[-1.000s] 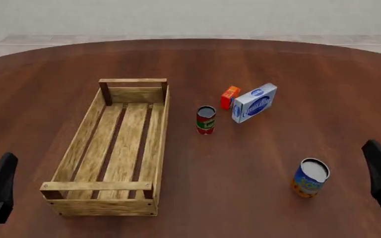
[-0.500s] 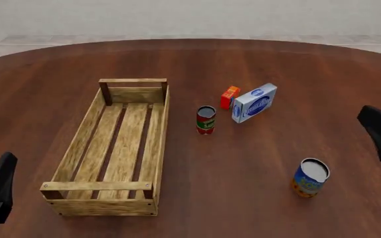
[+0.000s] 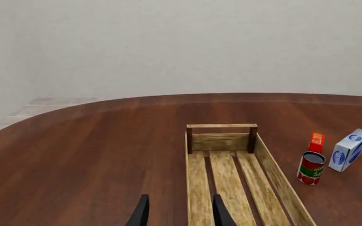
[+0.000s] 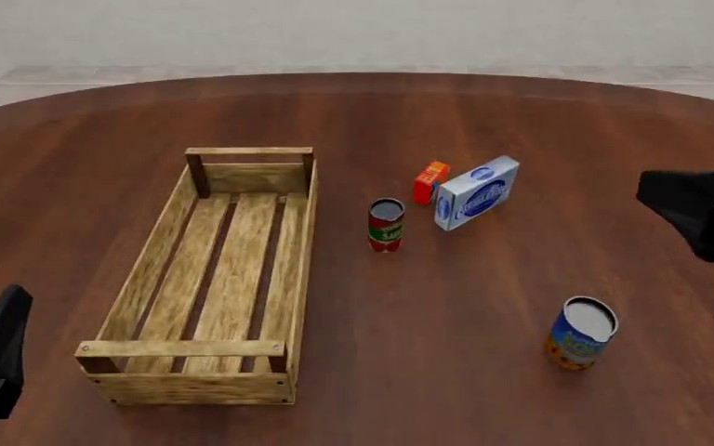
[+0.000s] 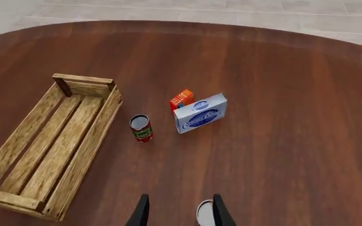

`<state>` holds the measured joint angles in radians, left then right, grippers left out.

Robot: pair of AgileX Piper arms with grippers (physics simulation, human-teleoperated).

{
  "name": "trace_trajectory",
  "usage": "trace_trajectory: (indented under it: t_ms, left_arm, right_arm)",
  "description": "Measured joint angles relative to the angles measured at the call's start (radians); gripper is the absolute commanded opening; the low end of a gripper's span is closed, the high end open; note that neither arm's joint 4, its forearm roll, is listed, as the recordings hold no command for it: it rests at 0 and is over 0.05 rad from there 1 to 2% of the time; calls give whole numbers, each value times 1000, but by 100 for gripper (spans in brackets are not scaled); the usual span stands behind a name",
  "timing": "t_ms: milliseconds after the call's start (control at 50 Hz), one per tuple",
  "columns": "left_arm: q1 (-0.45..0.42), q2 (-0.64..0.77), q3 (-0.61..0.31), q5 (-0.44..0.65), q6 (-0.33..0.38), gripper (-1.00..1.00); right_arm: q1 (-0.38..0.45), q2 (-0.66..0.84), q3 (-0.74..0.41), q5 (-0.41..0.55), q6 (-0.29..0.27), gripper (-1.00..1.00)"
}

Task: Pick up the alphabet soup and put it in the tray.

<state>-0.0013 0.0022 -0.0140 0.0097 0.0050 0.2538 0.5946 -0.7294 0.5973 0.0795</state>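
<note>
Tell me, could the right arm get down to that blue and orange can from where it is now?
Probably yes. The right gripper is open, the alphabet soup stands upright alone on bare table, and the can's top already shows by the fingertips, with nothing between.

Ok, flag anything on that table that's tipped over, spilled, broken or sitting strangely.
Nothing stands out. The blue-labelled can with the yellow-orange band and the slimmer red-and-green can both stand upright, the light-wood slatted crate sits flat and intact, and the white-and-blue box stands beside the small orange carton. No spills or damage show.
</note>
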Motion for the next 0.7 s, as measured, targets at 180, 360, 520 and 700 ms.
trace_trajectory:
  t_ms: [180,360,520,700]
  left_arm:
    - [0,0,1,-1,0,100]
    - [0,0,2,-2,0,100]
    - [0,0,3,-3,0,100]
    - [0,0,4,-4,0,100]
  right_arm:
    - [-8,91,-56,56,-36,100]
    - [-15,176,-95,96,-73,100]
    - [-30,235,-105,112,-90,100]
    - [-53,270,-99,115,-89,100]
